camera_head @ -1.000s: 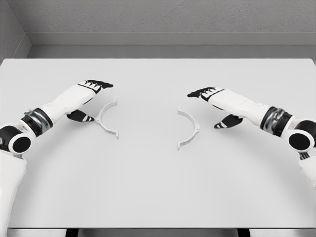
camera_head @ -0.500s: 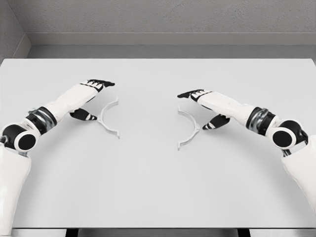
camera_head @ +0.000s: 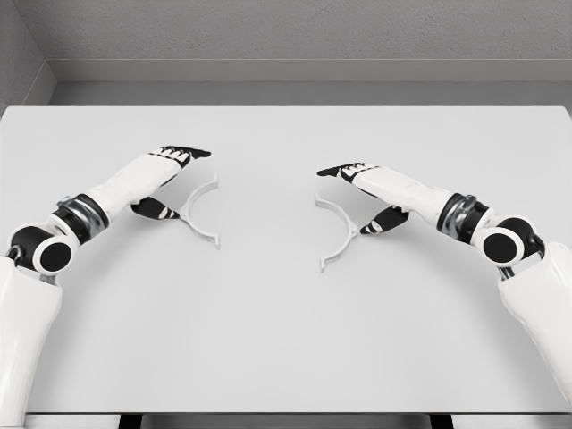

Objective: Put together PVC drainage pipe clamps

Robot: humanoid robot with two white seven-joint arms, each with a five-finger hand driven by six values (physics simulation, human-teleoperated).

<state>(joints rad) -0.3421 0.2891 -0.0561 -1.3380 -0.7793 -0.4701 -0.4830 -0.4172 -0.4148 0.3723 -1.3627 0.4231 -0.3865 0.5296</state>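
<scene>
White clamp halves (camera_head: 200,213) (camera_head: 338,231) lay apart on desk (camera_head: 286,340); left robot hand (camera_head: 170,179) and right robot hand (camera_head: 362,192) pushed them inward with their thumbs (ungrasped). Next: grip both.

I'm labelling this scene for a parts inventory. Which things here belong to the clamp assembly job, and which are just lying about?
Belongs to the job:
- left clamp half, lying flat beside the left hand
- right clamp half, lying flat beside the right hand
- both hands, open, neither gripping its half yet

Just there:
- the table, which only bears the parts; nothing else lies on it
</scene>
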